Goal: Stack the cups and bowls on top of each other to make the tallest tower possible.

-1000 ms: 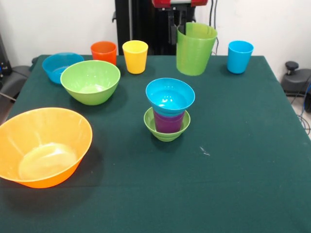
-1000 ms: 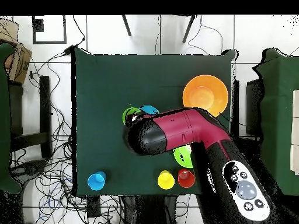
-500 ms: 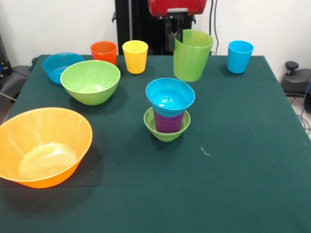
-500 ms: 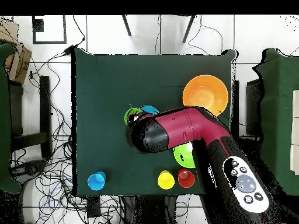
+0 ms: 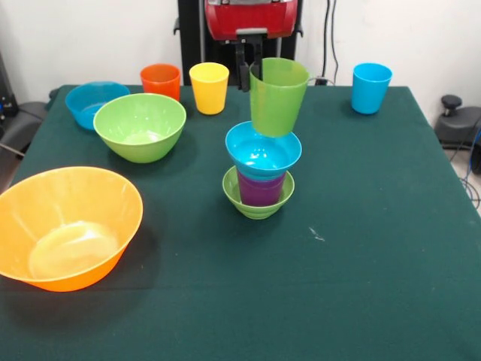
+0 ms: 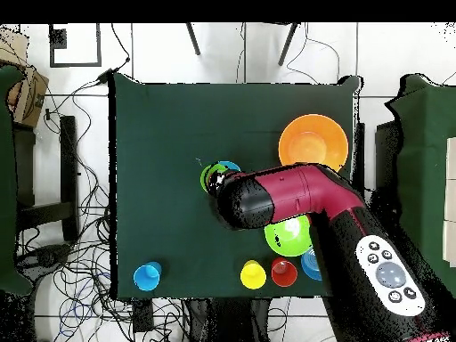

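You have open green surface point(image 5: 376, 248) across the whole near half and to the right of the stack. Along its left edge sit the large orange bowl point(image 5: 66, 226) and the medium green bowl point(image 5: 140, 125). The tower point(image 5: 261, 173) – small green bowl, purple cup, small blue bowl – stands mid-surface. The hand point(image 5: 249, 66) is clamped on the green cup's point(image 5: 277, 96) rim, the cup hanging tilted just above the blue bowl.

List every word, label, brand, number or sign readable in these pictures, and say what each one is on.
No readable text anywhere.
Cups and bowls: plain coloured plastic, no print, including the green cup held by the gripper.
Arm: in the overhead view a grey panel of round buttons carries small marks, too small to read.
Tablecloth: plain green, no marking.
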Available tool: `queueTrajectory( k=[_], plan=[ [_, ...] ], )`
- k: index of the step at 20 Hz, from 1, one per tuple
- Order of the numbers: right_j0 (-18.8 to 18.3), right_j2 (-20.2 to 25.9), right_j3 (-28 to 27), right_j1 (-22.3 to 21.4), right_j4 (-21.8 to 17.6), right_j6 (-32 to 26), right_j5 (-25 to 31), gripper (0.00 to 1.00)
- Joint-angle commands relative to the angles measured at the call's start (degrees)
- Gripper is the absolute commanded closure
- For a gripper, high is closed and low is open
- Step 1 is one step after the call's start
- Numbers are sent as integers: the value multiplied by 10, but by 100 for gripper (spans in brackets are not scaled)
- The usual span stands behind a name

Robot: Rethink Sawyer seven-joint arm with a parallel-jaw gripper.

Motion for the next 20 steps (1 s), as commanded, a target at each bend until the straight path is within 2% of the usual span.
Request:
queueTrajectory(
  k=[1,10,20],
  plan=[
    [8,-6,-29,35,-52,-70,-10,100],
    [31,-22,-29,53,-59,-21,-46,100],
    [26,-25,-48,52,-54,-36,-35,100]
  ],
)
